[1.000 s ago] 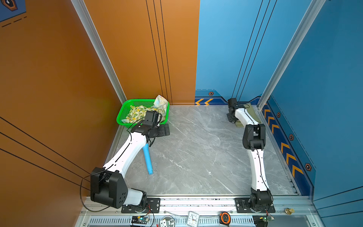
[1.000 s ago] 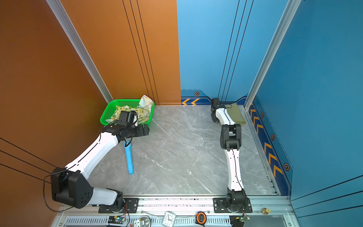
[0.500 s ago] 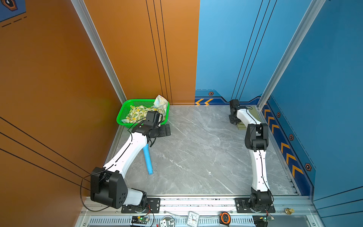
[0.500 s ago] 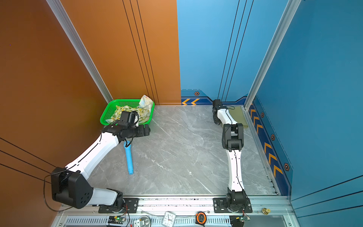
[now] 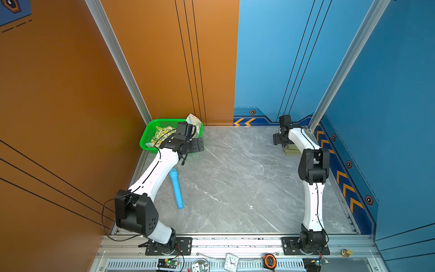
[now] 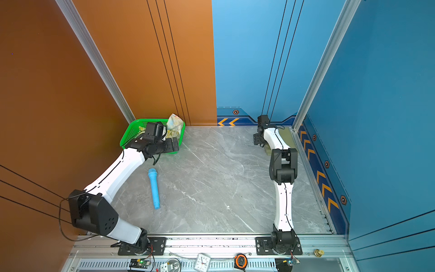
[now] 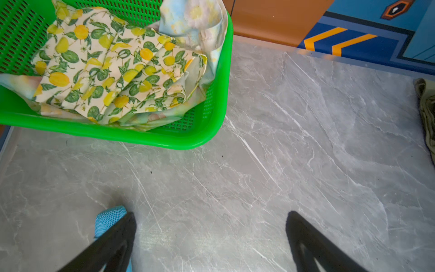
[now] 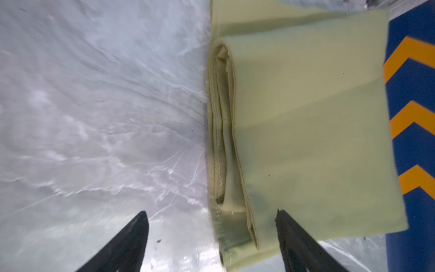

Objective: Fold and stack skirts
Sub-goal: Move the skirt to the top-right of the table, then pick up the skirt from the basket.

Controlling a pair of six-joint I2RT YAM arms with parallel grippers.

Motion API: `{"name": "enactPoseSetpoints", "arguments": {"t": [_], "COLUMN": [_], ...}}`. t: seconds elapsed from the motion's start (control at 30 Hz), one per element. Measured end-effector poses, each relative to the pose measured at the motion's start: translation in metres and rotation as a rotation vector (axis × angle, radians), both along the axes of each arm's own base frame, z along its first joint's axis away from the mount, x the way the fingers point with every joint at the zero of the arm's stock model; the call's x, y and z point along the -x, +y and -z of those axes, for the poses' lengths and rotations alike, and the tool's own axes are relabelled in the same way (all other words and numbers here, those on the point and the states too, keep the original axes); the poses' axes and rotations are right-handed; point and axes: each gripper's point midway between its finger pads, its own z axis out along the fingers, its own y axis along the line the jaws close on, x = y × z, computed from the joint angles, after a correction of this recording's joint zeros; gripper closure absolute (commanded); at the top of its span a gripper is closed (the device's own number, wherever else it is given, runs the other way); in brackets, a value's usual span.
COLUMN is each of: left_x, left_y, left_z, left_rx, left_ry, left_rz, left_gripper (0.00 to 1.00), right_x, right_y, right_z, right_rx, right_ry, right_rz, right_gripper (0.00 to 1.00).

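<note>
Counter (image 5: 235, 183) nearest you carried the light-blue microphone toy (image 5: 176, 188), lying flat beside your left arm. Farther out, your left claw (image 7: 211, 215) hung over bare marble with its fingers spread wide, holding nothing, just short of the green basket (image 7: 221, 99). Inside that basket the lemon skirt (image 7: 113, 70) lay crumpled on the pastel flowered skirt (image 7: 195, 18), which rose above the far rim. At the far right corner your right claw (image 8: 211, 213) stood apart too, straddling one edge of the folded olive skirt (image 8: 306, 129) by the wall.
</note>
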Motion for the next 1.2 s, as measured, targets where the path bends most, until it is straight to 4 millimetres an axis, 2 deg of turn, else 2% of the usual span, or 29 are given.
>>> {"name": "enactPoseSetpoints", "arguments": {"t": [0.2, 0.27, 0.37, 0.43, 0.5, 0.67, 0.77, 0.8, 0.83, 0.9, 1.03, 1.07, 1.1, 1.2], "left_x": [-0.048, -0.065, -0.088, -0.105, -0.121, -0.151, -0.17, -0.176, -0.179, -0.185, -0.192, -0.193, -0.195, -0.198], "left_y": [0.028, 0.034, 0.038, 0.039, 0.038, 0.035, 0.036, 0.037, 0.039, 0.043, 0.051, 0.053, 0.054, 0.057], "left_z": [0.022, 0.031, 0.039, 0.043, 0.048, 0.067, 0.083, 0.089, 0.094, 0.109, 0.13, 0.133, 0.135, 0.129], "left_rx": [-0.075, -0.097, -0.121, -0.136, -0.145, -0.18, -0.202, -0.209, -0.212, -0.219, -0.215, -0.212, -0.206, -0.192], "left_ry": [0.044, 0.06, 0.072, 0.07, 0.068, 0.077, 0.082, 0.085, 0.089, 0.107, 0.134, 0.137, 0.139, 0.125], "left_rz": [-0.096, -0.109, -0.116, -0.115, -0.107, -0.068, -0.048, -0.043, -0.042, -0.04, -0.04, -0.04, -0.042, -0.049], "left_gripper": [0.03, 0.04, 0.05, 0.05, 0.05, 0.04, 0.1, 0.12, 0.2, 0.46, 0.84, 0.96, 1.0, 1.0], "right_x": [0.022, 0.035, 0.047, 0.055, 0.063, 0.068, 0.069, 0.069, 0.071, 0.073, 0.076, 0.077, 0.078, 0.079], "right_y": [0.046, 0.071, 0.112, 0.139, 0.157, 0.166, 0.167, 0.167, 0.167, 0.168, 0.172, 0.174, 0.176, 0.18], "right_z": [-0.083, -0.109, -0.13, -0.134, -0.132, -0.121, -0.121, -0.123, -0.125, -0.131, -0.147, -0.15, -0.152, -0.153], "right_rx": [-0.168, -0.225, -0.292, -0.334, -0.373, -0.416, -0.435, -0.44, -0.442, -0.449, -0.46, -0.461, -0.463, -0.461], "right_ry": [-0.236, -0.318, -0.392, -0.412, -0.416, -0.402, -0.406, -0.41, -0.413, -0.425, -0.458, -0.465, -0.469, -0.471], "right_rz": [0.003, -0.018, -0.071, -0.113, -0.139, -0.137, -0.133, -0.133, -0.132, -0.134, -0.148, -0.152, -0.157, -0.163], "right_gripper": [0.16, 0.16, 0.16, 0.16, 0.16, 0.17, 0.17, 0.17, 0.17, 0.17, 0.17, 0.17, 0.18, 0.18]}}
